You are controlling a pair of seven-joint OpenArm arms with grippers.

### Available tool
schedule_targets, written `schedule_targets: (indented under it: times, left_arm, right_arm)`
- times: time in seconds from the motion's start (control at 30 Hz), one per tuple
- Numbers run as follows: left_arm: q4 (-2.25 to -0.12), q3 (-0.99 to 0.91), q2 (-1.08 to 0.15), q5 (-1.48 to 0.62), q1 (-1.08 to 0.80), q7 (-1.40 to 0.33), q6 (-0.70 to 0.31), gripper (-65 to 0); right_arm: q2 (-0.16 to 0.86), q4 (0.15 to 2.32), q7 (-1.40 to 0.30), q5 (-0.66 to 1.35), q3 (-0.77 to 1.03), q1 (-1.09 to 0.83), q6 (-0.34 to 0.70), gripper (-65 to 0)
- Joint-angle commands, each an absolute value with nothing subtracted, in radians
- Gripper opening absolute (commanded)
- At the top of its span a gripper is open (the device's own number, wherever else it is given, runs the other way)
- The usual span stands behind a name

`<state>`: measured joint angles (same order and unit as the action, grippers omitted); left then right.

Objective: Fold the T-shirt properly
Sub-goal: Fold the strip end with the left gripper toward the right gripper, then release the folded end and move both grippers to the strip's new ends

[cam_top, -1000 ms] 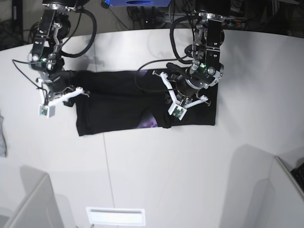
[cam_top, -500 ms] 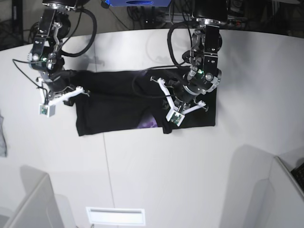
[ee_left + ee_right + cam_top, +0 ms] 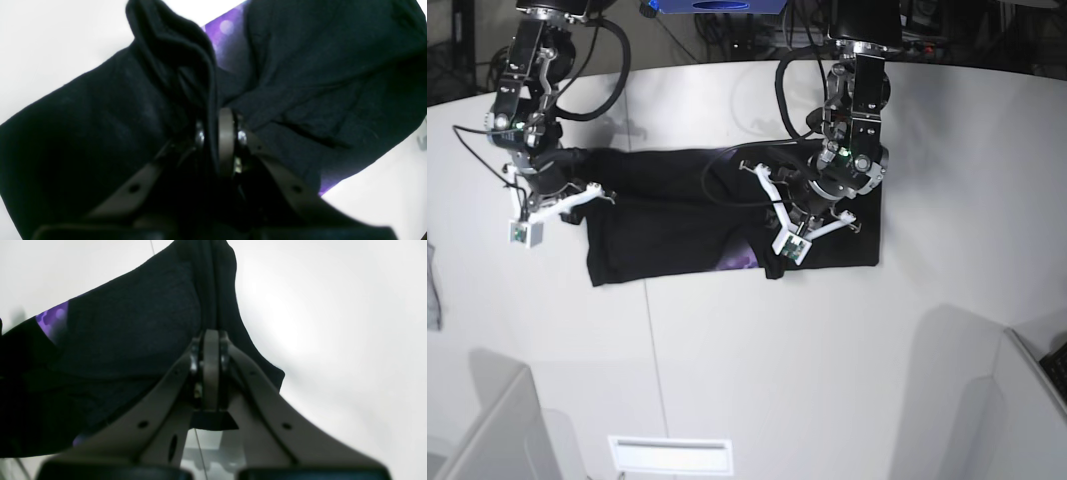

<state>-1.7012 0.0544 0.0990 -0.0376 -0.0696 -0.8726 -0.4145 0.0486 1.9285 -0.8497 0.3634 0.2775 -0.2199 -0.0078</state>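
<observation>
Black cloth fills most of the left wrist view: the T-shirt [image 3: 110, 110] bunches up in a thick fold, and the left gripper [image 3: 218, 140] has its fingers pressed together on that fold. A bit of purple print [image 3: 227, 26] peeks out far behind the fold in that view. From the base view the print [image 3: 739, 262] is only a tiny purple spot at the near edge of the shirt, so the wrist view shows it much better. The right wrist view shows the right gripper [image 3: 210, 350] with its fingers clamped on the shirt's edge, and bare white table [image 3: 333, 323] beside it. The base view shows the whole shirt [image 3: 667, 225] lying flat and wide on the white table [image 3: 777, 370], with the right gripper [image 3: 562, 195] at its left end and the left gripper [image 3: 812, 215] over its right part. Since a second ago, the left arm has slid a little to the left and the shirt's right side has bunched a bit more, while the right arm has stayed put. A grey cloth scrap [image 3: 432, 290] lies at the far left edge of the table, well apart from the shirt. Lots of bare table lies near the shirt's near edge, and some on its right.
</observation>
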Motion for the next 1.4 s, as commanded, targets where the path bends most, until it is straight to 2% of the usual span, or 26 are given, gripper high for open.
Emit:
schedule_targets:
  times: [0.0,0.03,0.13,0.23,0.33,0.43,0.6,0.8,0.83,0.9,0.97,1.07,1.13,1.2,1.23,1.37]
  left_arm:
    - [-1.719,0.059,0.105,-0.054,-0.058,-0.855,-0.414,-65.0]
    - [-1.719,0.059,0.105,-0.056,-0.058,-0.855,-0.414,-64.3]
    - [-1.719,0.061,0.105,-0.056,-0.058,-0.855,-0.414,-50.5]
    - [-1.719,0.107,0.105,-0.056,-0.058,-0.855,-0.414,-40.6]
    - [-1.719,0.174,0.105,-0.056,-0.058,-0.855,-0.414,-34.1]
    - [-1.719,0.242,0.107,-0.056,-0.058,-0.855,-0.414,-31.8]
    - [-1.719,0.326,0.117,-0.056,-0.048,-0.855,-0.414,-31.8]
    - [-1.788,0.312,0.119,-0.058,-0.084,-0.855,-0.414,-33.1]
    - [-1.816,0.286,0.119,-0.058,-0.102,-0.855,-0.414,-35.7]
    - [-1.873,0.205,0.119,-0.058,-0.151,-0.855,-0.414,-46.1]
    - [-1.922,0.105,0.119,-0.058,-0.202,-0.855,-0.414,-63.2]
    - [-1.939,-0.039,0.113,-0.056,-0.249,-0.855,-0.414,-65.0]
    - [-1.936,-0.154,0.091,-0.056,-0.275,-0.851,-0.415,-65.0]
    - [-1.936,-0.249,0.065,-0.056,-0.292,-0.848,-0.415,-65.0]
    - [-1.936,-0.288,0.051,-0.058,-0.297,-0.848,-0.415,-65.0]
    - [-1.926,-0.441,0.015,-0.058,-0.294,-0.848,-0.418,-65.0]
  right_arm:
    - [0.054,1.945,-0.832,0.367,0.280,-0.209,-0.005,-65.0]
    - [0.054,1.945,-0.832,0.367,0.280,-0.209,-0.005,-65.0]
    - [0.054,1.945,-0.832,0.367,0.280,-0.209,-0.005,-65.0]
    - [0.056,1.945,-0.832,0.367,0.280,-0.209,-0.005,-65.0]
    - [0.073,1.945,-0.834,0.369,0.280,-0.209,-0.005,-65.0]
    - [0.076,1.945,-0.834,0.369,0.280,-0.209,-0.005,-65.0]
    - [0.076,1.945,-0.832,0.369,0.280,-0.208,-0.005,-65.0]
    - [0.076,1.945,-0.831,0.371,0.280,-0.200,-0.004,-65.0]
    - [0.076,1.945,-0.834,0.371,0.280,-0.189,-0.004,-65.0]
    - [0.076,1.945,-0.834,0.374,0.280,-0.173,-0.004,-65.0]
    - [0.076,1.945,-0.835,0.421,0.280,-0.165,0.008,-65.0]
    - [0.096,1.942,-0.881,0.536,0.321,-0.143,0.065,-40.4]
    - [0.102,1.894,-0.946,0.633,0.380,-0.102,0.110,-27.6]
    - [0.107,1.817,-1.006,0.700,0.432,-0.056,0.148,-21.3]
    - [0.114,1.776,-1.029,0.720,0.463,-0.036,0.162,-20.3]
    - [0.168,1.600,-1.064,0.731,0.499,0.038,0.217,-20.4]
